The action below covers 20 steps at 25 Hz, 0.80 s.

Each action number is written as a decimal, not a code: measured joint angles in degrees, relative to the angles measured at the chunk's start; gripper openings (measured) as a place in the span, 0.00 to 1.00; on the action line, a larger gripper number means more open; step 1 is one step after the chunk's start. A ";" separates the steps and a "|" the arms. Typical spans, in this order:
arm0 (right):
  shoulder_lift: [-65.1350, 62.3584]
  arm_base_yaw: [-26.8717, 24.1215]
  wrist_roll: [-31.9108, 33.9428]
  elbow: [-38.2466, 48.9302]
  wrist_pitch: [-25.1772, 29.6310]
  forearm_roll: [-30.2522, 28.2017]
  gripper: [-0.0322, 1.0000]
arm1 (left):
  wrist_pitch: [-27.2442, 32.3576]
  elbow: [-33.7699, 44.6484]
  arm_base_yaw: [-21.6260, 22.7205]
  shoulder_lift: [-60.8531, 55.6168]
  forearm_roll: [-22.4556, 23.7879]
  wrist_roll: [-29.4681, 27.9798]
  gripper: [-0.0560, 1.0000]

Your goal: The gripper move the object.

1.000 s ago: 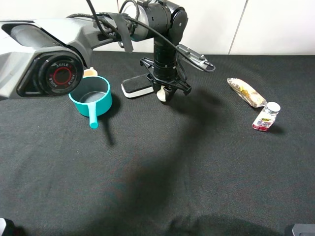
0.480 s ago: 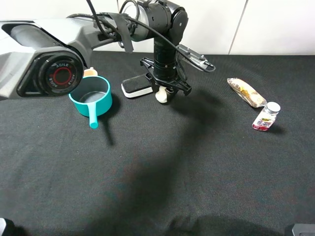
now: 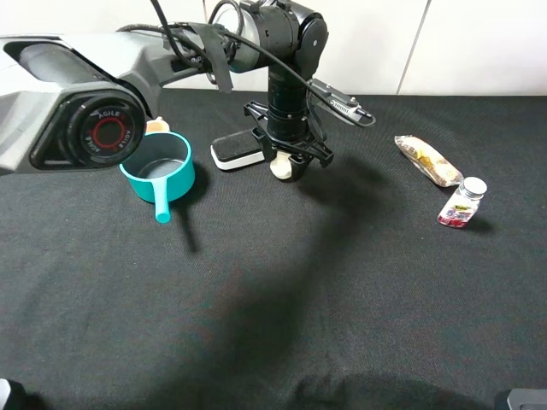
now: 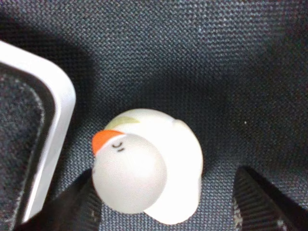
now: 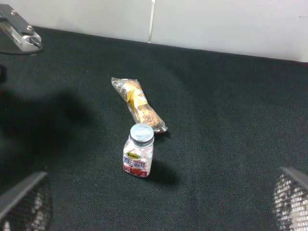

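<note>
**End effector settled over the figurine, near the bench's far edge**

- Black cloth-covered bench (image 3: 342, 299): unchanged.
- Left black jawed end effector (image 4: 163, 204): barely shifted in a second; jaws apart, straddling.
- Cream-white rounded figurine with orange beak (image 4: 149, 171): not moved, resting beside the black-and-white rectangular eraser (image 3: 237, 152). Release likely under way.

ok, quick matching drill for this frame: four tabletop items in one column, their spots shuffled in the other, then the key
Items:
1. small cream-white rounded figure with an orange beak
2. teal plastic pot with a handle
3. black-and-white rectangular eraser
4. small clear bottle with a silver cap

Places:
A. far right of the black cloth, next to a clear-wrapped snack
B. under the left hand, between its open fingers
C. just left of the cream figure
D. leftmost, beside the grey arm base

Pairs: 1-B, 2-D, 3-C, 4-A
</note>
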 joint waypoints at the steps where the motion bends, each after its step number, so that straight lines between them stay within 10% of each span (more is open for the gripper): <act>1: 0.00 0.00 0.00 0.00 0.00 0.00 0.70 | 0.00 0.00 -0.05 0.00 0.00 0.00 0.66; 20: 0.00 0.00 0.00 0.00 0.00 0.00 0.70 | 0.00 0.00 -0.17 0.00 0.00 0.00 0.96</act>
